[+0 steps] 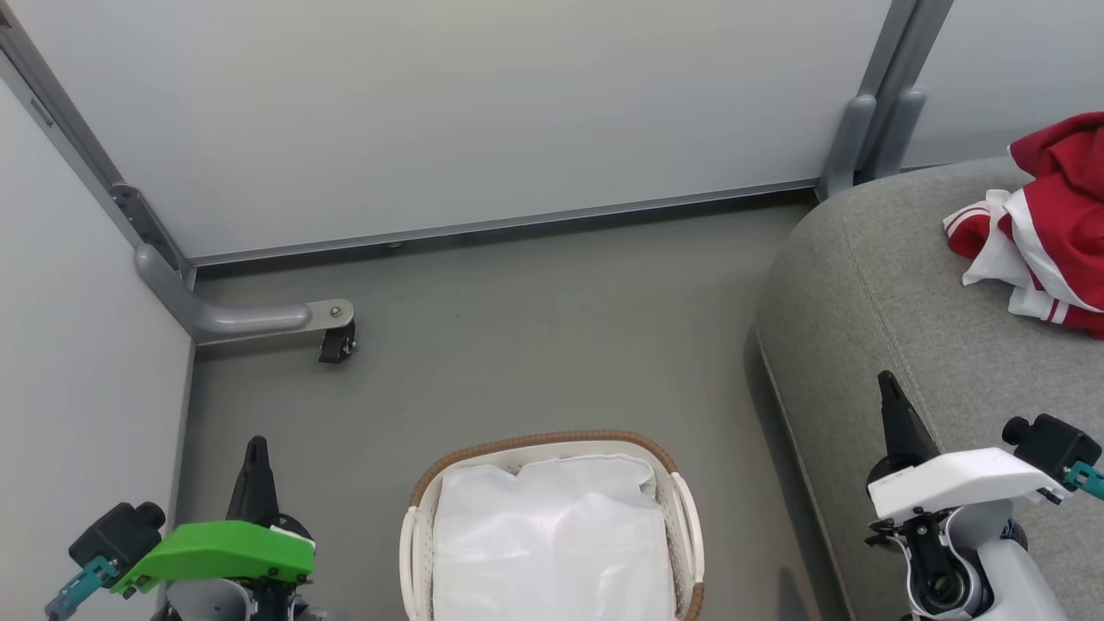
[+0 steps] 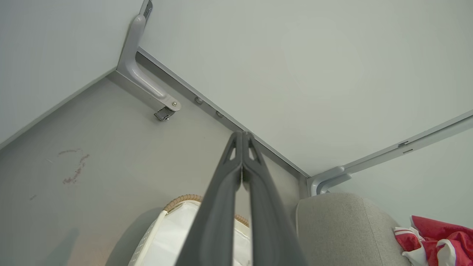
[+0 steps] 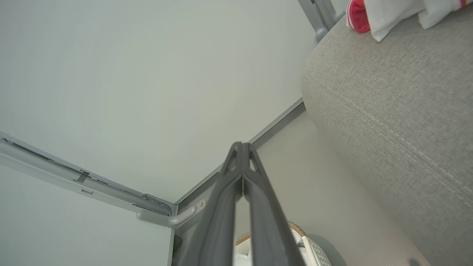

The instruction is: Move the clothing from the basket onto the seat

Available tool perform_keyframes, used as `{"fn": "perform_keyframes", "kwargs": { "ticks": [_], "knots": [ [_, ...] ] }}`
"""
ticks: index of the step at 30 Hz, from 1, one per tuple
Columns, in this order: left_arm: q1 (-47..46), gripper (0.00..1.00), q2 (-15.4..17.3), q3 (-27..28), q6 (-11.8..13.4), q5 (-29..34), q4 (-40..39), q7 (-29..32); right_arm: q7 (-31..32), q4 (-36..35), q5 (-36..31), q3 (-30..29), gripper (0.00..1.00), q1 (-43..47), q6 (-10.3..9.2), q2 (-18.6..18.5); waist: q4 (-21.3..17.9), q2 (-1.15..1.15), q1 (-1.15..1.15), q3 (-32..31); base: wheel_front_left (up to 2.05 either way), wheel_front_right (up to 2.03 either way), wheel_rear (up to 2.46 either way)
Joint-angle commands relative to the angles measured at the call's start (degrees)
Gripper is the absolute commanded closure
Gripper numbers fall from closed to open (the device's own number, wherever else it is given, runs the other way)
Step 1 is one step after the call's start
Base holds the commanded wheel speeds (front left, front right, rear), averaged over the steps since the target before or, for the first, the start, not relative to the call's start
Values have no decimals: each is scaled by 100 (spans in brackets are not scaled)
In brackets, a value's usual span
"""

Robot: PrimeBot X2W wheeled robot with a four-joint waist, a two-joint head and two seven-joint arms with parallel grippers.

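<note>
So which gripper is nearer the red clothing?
Right. The right gripper hangs over the seat edge, below the clothing in the head view; the left gripper sits beside the basket, far left.

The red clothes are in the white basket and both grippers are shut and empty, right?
No: the head view shows the red, white-trimmed clothes on the large grey fabric seat cushion; the oval white basket with brown woven rim holds its white liner. Left gripper and right gripper are shut and empty.
</note>
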Motion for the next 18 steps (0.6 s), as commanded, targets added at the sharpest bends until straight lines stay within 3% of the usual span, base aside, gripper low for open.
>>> {"fn": "perform_keyframes", "kwargs": {
  "ticks": [1, 18],
  "knots": [
    [-54, 100, 28, 35, -19, -198, -105, 39, 51, -109, 198, -32, 100, -20, -1, -39, 1, 0, 0, -4, 0, 0, 0],
    [-57, 100, 35, 166, -48, -1353, -287, 363, 377, -253, 1380, -134, 100, 96, -2, -44, 11, 0, 0, -59, 0, 0, 0]
  ]
}}
